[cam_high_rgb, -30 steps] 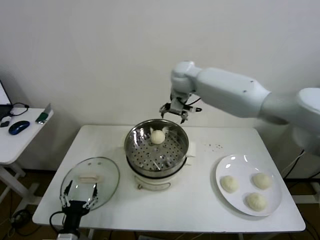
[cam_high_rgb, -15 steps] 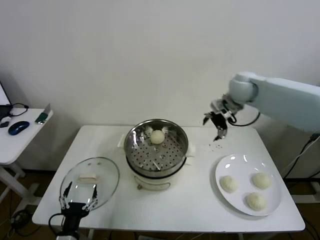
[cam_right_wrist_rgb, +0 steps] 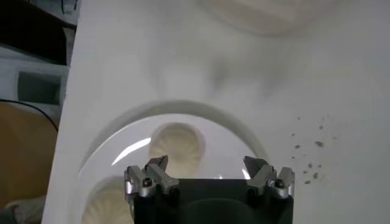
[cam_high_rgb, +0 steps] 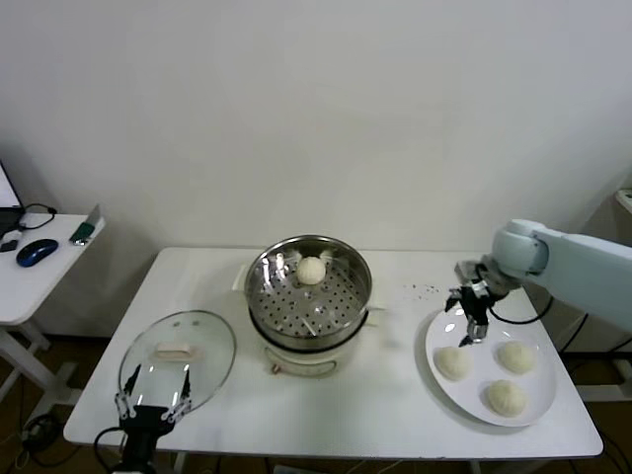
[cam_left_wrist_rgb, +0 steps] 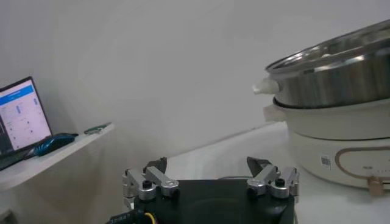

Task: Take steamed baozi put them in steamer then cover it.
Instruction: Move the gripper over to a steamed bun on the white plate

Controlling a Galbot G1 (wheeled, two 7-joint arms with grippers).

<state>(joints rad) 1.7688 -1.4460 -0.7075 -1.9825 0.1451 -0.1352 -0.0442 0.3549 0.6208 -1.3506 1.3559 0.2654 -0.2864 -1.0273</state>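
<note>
Stainless steel gleams at the middle of my tabletop [cam_high_rgb: 395, 405]: the steamer [cam_high_rgb: 309, 286], its perforated basket sitting on a white pot body, with one steamed baozi [cam_high_rgb: 312, 270] resting inside toward the far rim. Three more steamed baozi lie on the white plate [cam_high_rgb: 439, 331] at my right, one toward the steamer side [cam_high_rgb: 452, 362], one toward the outer side [cam_high_rgb: 516, 355] and one nearest me [cam_high_rgb: 506, 397]; they sit apart from each other.

My right pincer [cam_high_rgb: 471, 318] hangs over the plate's far edge, above the bun on the steamer side, its fingers spread apart and holding nothing. From its wrist I look down past the two fingertips [cam_right_wrist_rgb: 149, 176] onto that bun [cam_right_wrist_rgb: 177, 146] and the curved plate rim [cam_right_wrist_rgb: 244, 131]. A few dark specks [cam_high_rgb: 427, 289] dot the tabletop between steamer and plate.

My left pincer [cam_high_rgb: 155, 396] waits low at the near left corner, fingers also apart and empty, just beside the glass lid [cam_high_rgb: 212, 341] that lies flat on the tabletop to the steamer's left. A side desk [cam_high_rgb: 30, 281] with a mouse [cam_high_rgb: 37, 251] stands farther left.
</note>
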